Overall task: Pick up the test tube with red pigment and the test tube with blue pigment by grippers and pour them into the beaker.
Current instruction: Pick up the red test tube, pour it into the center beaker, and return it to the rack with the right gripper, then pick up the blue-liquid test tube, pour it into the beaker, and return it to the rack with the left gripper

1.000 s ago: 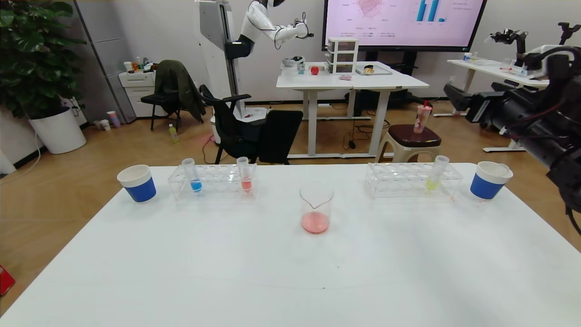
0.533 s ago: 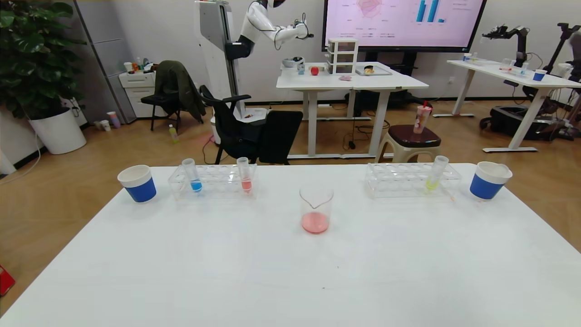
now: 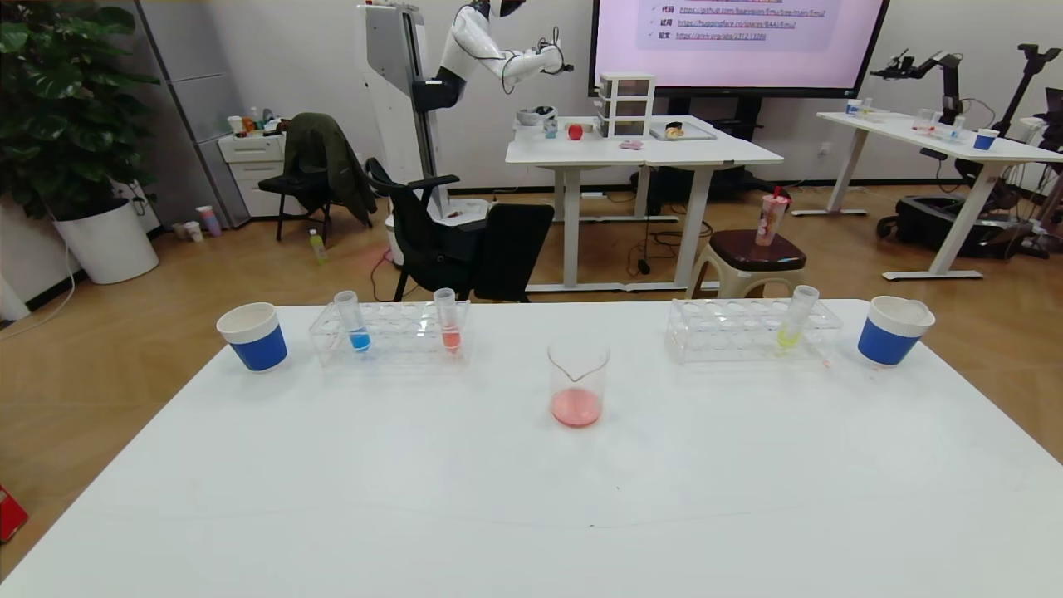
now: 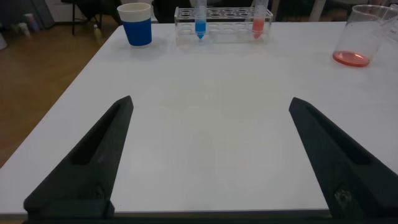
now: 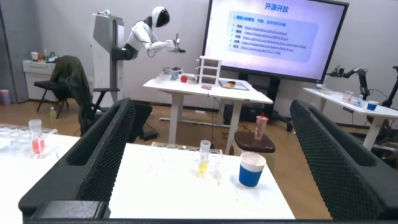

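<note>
The beaker (image 3: pixel 579 386) stands mid-table with a little red liquid in its bottom. The test tube with blue pigment (image 3: pixel 358 322) stands upright in the left clear rack (image 3: pixel 390 332). A tube of orange-red liquid (image 3: pixel 449 322) stands in the same rack. Neither gripper appears in the head view. My left gripper (image 4: pixel 211 101) is open and empty over the near left of the table, facing the blue tube (image 4: pixel 199 25) and the beaker (image 4: pixel 357 37). My right gripper (image 5: pixel 212 102) is open and empty, facing the right rack.
A second clear rack (image 3: pixel 751 328) at the right holds a tube of yellow liquid (image 3: pixel 793 324). Blue-banded white cups stand at the far left (image 3: pixel 253 336) and far right (image 3: pixel 893 332). A chair and a stool stand behind the table's far edge.
My right arm, large at the right edge of the head view one second ago, has drawn back out of that view. Nothing on the table has moved.
</note>
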Controlling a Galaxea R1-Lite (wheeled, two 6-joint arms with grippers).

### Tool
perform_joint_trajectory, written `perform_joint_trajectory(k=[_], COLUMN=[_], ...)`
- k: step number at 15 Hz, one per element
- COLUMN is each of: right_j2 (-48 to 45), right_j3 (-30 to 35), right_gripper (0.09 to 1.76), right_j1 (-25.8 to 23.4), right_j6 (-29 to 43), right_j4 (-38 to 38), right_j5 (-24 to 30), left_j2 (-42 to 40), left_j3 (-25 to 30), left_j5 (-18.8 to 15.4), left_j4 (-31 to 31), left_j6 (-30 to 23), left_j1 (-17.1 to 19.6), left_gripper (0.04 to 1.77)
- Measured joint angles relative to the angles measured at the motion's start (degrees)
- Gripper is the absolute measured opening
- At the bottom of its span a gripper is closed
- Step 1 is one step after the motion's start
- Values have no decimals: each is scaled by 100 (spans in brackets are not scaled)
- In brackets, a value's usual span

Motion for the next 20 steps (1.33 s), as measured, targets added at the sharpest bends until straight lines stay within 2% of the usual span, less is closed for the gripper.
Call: perform_joint_trajectory(k=[4, 8, 10, 12, 17, 20], right_j2=[-1496, -1952, -2007, -2025, -2027, -2027], right_j3=[796, 2185, 2640, 2772, 2800, 2805], right_gripper=[174, 174, 174, 174, 174, 174], right_j1=[44, 44, 45, 45, 45, 45], right_j6=[-187, -258, -252, -167, 157, 161], right_j4=[995, 812, 1065, 1577, 1558, 1553], right_j5=[-41, -179, -179, -197, -250, -251], left_j2=[0, 0, 0, 0, 0, 139], left_j3=[0, 0, 0, 0, -13, -506], left_j5=[0, -2, -2, 0, -13, -166], left_j4=[-2, -2, -5, -5, -62, 0], left_j6=[2, 2, 5, -28, -4, -4], left_j1=[0, 0, 0, 0, 0, -6], left_gripper=[175, 175, 175, 175, 175, 175])
